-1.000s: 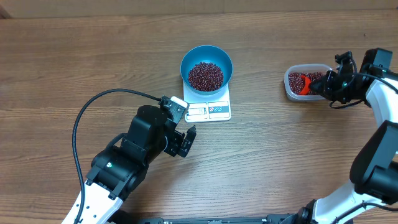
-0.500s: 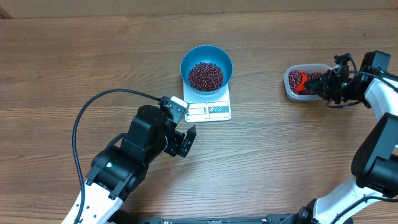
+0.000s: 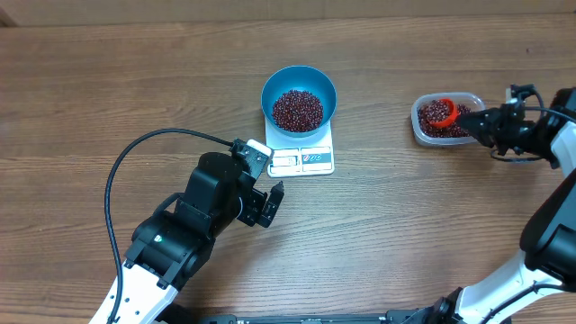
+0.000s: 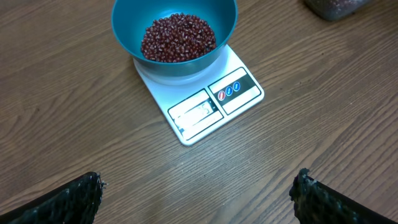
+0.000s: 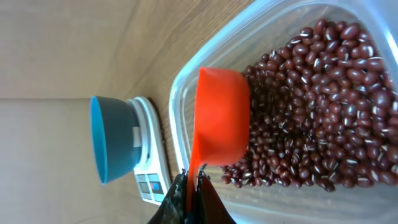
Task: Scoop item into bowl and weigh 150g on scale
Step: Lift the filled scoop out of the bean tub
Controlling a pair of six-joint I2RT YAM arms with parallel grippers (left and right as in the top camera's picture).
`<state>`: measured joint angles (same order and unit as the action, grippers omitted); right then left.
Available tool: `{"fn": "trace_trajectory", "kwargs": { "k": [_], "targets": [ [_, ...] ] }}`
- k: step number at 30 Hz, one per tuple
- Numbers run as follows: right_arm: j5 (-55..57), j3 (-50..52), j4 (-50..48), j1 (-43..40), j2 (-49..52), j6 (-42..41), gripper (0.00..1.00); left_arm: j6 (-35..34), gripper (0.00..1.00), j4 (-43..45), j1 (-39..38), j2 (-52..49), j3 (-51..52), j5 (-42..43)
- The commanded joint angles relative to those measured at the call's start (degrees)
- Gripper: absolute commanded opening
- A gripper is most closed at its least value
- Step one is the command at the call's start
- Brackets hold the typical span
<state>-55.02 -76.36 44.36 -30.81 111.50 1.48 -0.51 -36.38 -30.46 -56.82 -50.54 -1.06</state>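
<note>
Left jaws agape, right jaws tight on one scoop (image 5: 222, 118); one bowl (image 3: 272, 90), one scale (image 3: 301, 160), one tub (image 3: 415, 121).

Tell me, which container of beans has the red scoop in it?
The clear tub at the right edge, where the right claw holds the scoop. The blue bowl on the scale holds only beans.

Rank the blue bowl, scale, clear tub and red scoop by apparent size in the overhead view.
1. blue bowl
2. scale: about as wide as the bowl, but partly hidden under it, so these two are unsure
3. clear tub
4. red scoop: clearly smallest
</note>
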Motion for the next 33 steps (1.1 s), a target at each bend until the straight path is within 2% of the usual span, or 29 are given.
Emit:
{"fn": "trace_trajectory", "kwargs": {
  "k": [1,18,30,33],
  "targets": [
    [-5.60,0.28,0.15,-1.46,-0.07,0.44,0.04,-0.94,1.00,0.15,-0.33,-0.09,0.31,0.68],
    [-9.84,0.28,4.22,-2.71,-0.07,1.99,0.04,-0.94,1.00,0.15,-0.33,-0.09,0.31,0.68],
    [-25.14,0.28,7.65,-2.23,-0.07,1.99,0.04,-0.94,1.00,0.15,-0.33,-0.09,0.31,0.68],
    [-25.94,0.28,8.11,-0.96,-0.07,1.99,0.04,-0.94,0.99,0.15,-0.33,-0.09,0.31,0.68]
  ]
}}
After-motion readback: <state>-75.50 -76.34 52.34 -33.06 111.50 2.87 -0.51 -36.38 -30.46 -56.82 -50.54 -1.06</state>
